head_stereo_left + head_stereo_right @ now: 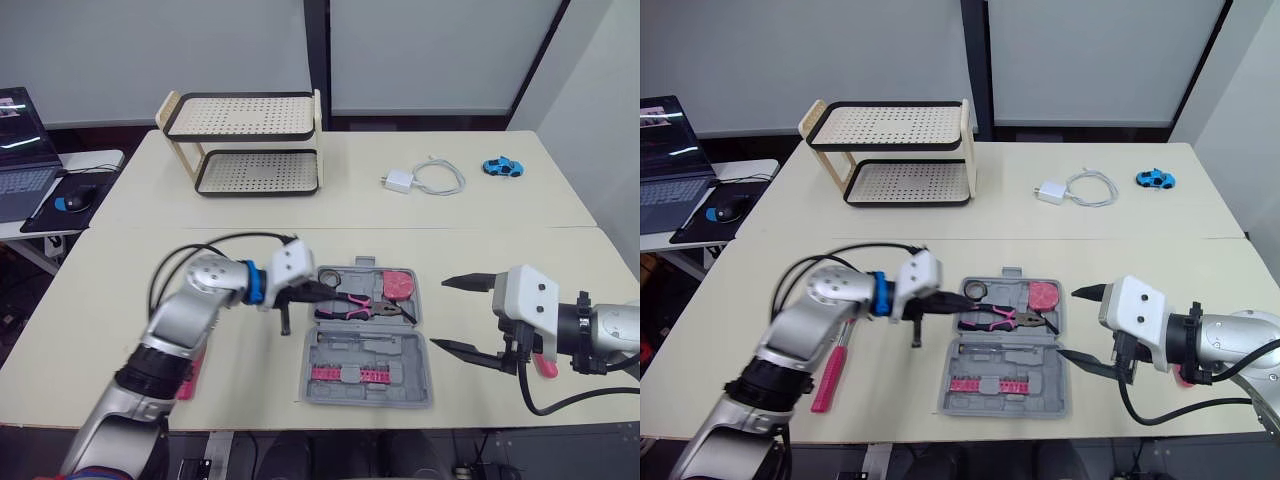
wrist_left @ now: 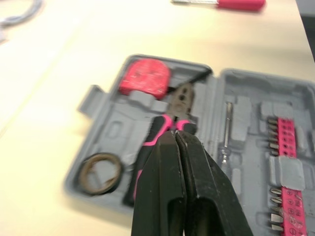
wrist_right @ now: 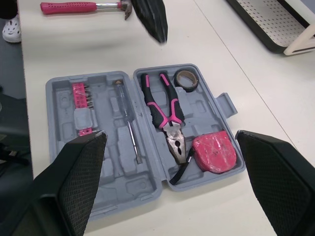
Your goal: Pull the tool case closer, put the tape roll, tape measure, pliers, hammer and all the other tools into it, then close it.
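Five tools counted in the open case (image 1: 405,385): tape roll (image 3: 186,78), pliers (image 3: 165,110) and tape measure (image 3: 214,152) in its far half, screwdriver and pink bit set in its near half, with the hammer (image 1: 830,372) lying on the table (image 1: 500,260) to the left of the case. Packing step judged to be in hand, left gripper (image 1: 318,292) pinched shut on nothing near the pliers' handles at the case's left edge, right gripper (image 1: 440,314) spread wide and empty just beside its right edge. Next, probably: swing left, open up over the hammer's pink handle, grip and carry it in.
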### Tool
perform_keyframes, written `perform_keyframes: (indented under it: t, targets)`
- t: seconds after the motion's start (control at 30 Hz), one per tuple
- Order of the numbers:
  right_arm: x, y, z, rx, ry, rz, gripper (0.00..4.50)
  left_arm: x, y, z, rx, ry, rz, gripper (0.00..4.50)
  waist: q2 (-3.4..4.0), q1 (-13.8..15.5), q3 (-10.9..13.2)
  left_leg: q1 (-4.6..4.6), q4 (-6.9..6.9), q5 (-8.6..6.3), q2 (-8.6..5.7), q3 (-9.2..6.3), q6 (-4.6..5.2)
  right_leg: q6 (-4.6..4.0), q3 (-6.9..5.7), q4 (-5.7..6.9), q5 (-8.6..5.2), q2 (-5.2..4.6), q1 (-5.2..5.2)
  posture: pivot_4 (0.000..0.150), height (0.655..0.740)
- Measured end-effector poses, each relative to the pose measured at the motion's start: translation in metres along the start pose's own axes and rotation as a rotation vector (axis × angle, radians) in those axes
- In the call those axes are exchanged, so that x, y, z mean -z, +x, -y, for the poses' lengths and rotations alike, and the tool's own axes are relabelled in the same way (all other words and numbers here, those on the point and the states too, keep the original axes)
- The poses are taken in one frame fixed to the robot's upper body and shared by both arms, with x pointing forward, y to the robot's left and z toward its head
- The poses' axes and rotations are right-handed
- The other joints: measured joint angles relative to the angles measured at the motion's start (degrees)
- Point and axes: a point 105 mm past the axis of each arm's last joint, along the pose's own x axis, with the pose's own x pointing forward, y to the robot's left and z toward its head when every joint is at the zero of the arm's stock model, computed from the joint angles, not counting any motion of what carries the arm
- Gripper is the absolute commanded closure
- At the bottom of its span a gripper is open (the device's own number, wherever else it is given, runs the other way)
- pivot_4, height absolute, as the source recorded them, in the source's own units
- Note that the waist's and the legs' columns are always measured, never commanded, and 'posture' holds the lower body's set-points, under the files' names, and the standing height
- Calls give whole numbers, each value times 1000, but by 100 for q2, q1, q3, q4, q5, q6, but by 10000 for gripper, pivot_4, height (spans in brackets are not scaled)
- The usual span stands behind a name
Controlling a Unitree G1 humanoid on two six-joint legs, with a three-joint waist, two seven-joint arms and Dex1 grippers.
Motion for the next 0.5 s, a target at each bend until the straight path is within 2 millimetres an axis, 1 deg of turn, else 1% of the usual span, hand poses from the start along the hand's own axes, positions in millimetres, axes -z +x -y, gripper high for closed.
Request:
perform_keyframes:
  t: [0.07, 0.13, 0.2, 0.27, 0.33, 0.4, 0.43, 0.5]
  targets:
    - [2, -8, 7, 52, 2, 4, 0, 7, -25, -14, -134, -69, 20, 44894, 0, 1, 0, 0, -1, -1, 3, -3, 2, 0, -1, -2, 0, 0, 0, 1500, 7400]
    - [8, -18, 17, 127, 24, -1, 0, 23, -53, -29, -283, -127, -3, 44894, -1, 8, 0, 0, -2, -2, 2, -3, 4, 0, -1, -2, 0, 0, -1, 1500, 7400]
    - [20, -31, 25, 217, 58, -17, 0, 43, -88, -43, -454, -191, -30, 44894, -1, 14, 0, 1, -3, -5, 2, -3, 8, 0, 0, -1, 0, -2, -1, 1500, 7400]
    - [33, -44, 29, 290, 100, -41, 0, 61, -119, -49, -597, -247, -43, 44894, -1, 16, 0, 1, -4, -5, 5, -3, 8, 0, 3, -1, 0, -6, -1, 1500, 7400]
    - [49, -62, 33, 370, 127, -74, 0, 82, -148, -50, -734, -300, -60, 44894, -1, 21, 0, 3, -6, -6, 5, -1, 9, 0, 6, -4, 0, -8, 0, 1500, 7400]
    - [71, -81, 34, 437, 166, -128, 0, 105, -176, -47, -868, -375, -89, 44894, -2, 32, -1, 4, -11, -6, 5, 0, 10, 0, 7, -7, 0, -8, 0, 1500, 7400]
    - [84, -93, 34, 482, 189, -159, 0, 121, -194, -43, -955, -427, -114, 44894, -4, 33, -2, 11, -18, -6, 6, 1, 10, 0, 11, -8, 0, -9, 1, 1500, 7400]
    - [109, -114, 31, 559, 247, -213, 0, 148, -224, -31, -1098, -522, -158, 44894, -8, 29, -5, 26, -36, -6, 5, 6, 11, 0, 21, -11, 0, -10, 5, 1500, 7400]
